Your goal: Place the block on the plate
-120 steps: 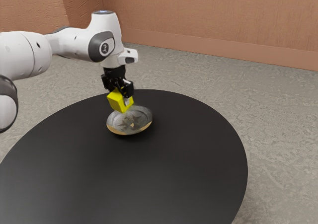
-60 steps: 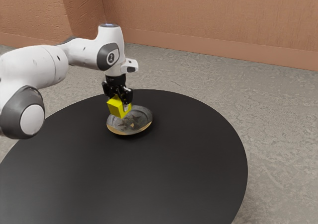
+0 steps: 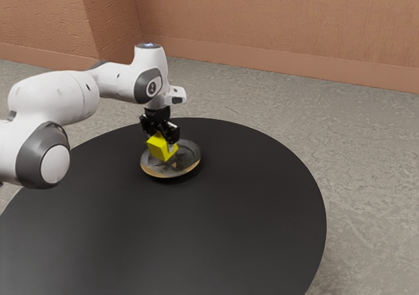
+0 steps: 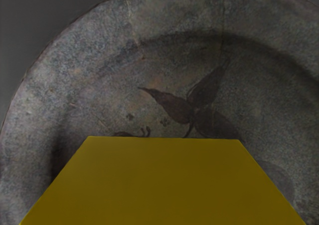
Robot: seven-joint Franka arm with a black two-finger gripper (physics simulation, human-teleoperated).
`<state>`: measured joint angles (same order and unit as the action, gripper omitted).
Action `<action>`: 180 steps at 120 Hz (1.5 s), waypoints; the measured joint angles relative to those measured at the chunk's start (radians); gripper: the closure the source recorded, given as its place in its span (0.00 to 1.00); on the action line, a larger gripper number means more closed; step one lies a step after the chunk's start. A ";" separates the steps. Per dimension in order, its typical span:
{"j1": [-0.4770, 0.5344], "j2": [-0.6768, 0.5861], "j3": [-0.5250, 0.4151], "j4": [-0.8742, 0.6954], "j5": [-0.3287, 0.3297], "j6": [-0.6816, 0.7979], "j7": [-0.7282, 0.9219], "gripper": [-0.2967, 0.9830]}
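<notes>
block [image 3: 159, 150] pinched in gripper [image 3: 163, 143] over plate [image 3: 190, 154]; wrist vw: dark leaf motif [image 4: 208, 89]; ext. vw: white arm [image 3: 55, 99]

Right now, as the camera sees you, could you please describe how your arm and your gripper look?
My arm is glossy white with thick, rounded segments. Dark grey covers wrap the joints, one around a plain white disc. Near the hand, another has a small round emblem. My gripper is black and angular, with two fingers. I make out no cables.
</notes>
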<state>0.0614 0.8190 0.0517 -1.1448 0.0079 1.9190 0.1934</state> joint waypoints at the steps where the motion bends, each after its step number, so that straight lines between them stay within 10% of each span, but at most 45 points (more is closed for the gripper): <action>1: 0.000 0.000 0.000 0.000 0.000 0.002 0.000 0.46; 72: -0.002 -0.084 -0.003 -0.019 -0.010 0.043 0.002 0.26; 155: -0.106 -0.892 -0.183 -0.549 -0.036 -0.198 -0.096 0.23; 180: -0.085 -0.957 -0.199 -0.544 -0.063 -0.356 -0.176 0.23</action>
<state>-0.0233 -0.1379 -0.1470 -1.6891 -0.0554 1.5627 0.0170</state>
